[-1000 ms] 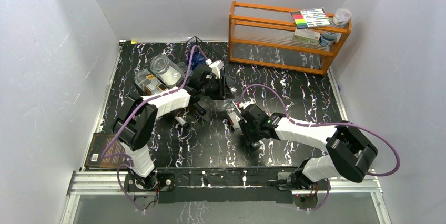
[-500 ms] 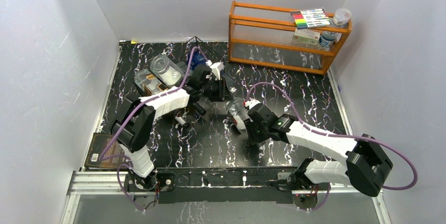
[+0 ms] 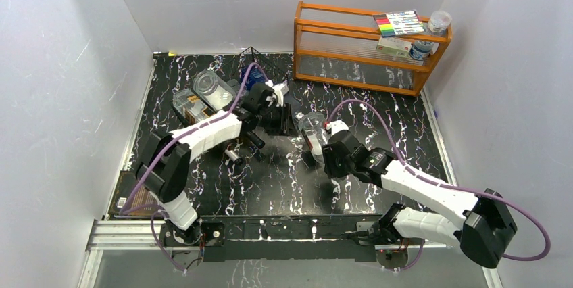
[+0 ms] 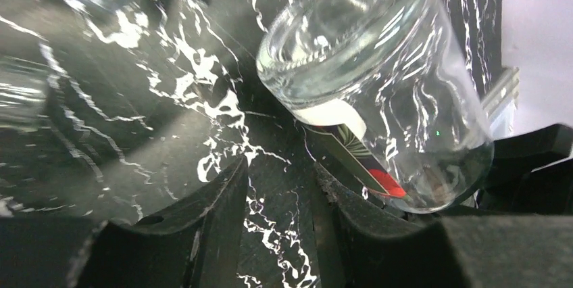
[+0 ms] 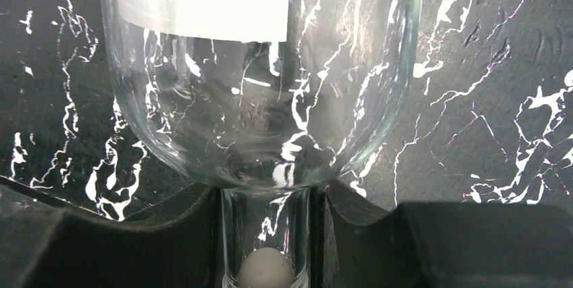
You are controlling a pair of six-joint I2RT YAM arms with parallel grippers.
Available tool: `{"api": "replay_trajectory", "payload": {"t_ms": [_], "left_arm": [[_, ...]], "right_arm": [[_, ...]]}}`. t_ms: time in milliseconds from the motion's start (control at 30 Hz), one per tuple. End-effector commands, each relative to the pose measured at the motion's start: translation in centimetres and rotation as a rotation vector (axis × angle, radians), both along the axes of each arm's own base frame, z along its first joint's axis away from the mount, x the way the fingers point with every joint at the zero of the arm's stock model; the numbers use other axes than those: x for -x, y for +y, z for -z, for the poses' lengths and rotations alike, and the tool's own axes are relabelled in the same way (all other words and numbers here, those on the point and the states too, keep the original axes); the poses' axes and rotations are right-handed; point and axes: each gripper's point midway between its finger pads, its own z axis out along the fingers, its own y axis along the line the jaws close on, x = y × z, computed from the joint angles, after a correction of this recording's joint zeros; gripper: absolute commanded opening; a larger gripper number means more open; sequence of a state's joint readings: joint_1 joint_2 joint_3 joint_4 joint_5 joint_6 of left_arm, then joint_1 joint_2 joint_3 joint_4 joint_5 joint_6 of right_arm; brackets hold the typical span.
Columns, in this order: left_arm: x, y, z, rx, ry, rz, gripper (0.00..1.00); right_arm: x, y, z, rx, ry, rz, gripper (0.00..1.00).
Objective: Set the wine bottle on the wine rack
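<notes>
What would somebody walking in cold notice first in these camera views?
The clear glass wine bottle at mid-table, held by its neck in the right claw, with the marbled black table showing through it. Next, the bright orange wooden shelf at the far right, coloured markers on top.

A clear glass bottle (image 4: 378, 92) with a white label tilts above the black marbled table (image 4: 135, 119) — just past the left gripper (image 4: 277, 193), whose fingers stand apart.
</notes>
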State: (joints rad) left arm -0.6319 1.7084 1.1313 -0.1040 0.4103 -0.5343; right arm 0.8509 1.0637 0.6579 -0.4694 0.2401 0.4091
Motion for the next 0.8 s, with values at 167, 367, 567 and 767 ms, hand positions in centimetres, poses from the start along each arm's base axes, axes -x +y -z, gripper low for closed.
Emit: {"api": "replay_trajectory", "payload": {"t_ms": [167,367,567,767], "left_arm": [[-5.2,6.4,-13.0,-0.146,-0.428,-0.290,0.43],[-5.0,10.5,-19.3,-0.167,-0.605,-0.430,0.48],[-3.8,13.7,-24.0,-0.157,-0.726,-0.521,0.51],[-2.1,16.5,-27.3,-0.147,-0.806,-0.587,0.53]], "right_arm": [[-4.9,3.0,-11.9,-0.329,-0.370,0.076,0.00],[-5.8,4.0,-16.4,-0.412,-0.480,0.045,0.00],[-7.3,6.0,-21.2,-0.479,-0.592,-0.005,0.00],[-9.3,9.4,-24.8,-0.532,-0.665,-0.073,0.00]]}}
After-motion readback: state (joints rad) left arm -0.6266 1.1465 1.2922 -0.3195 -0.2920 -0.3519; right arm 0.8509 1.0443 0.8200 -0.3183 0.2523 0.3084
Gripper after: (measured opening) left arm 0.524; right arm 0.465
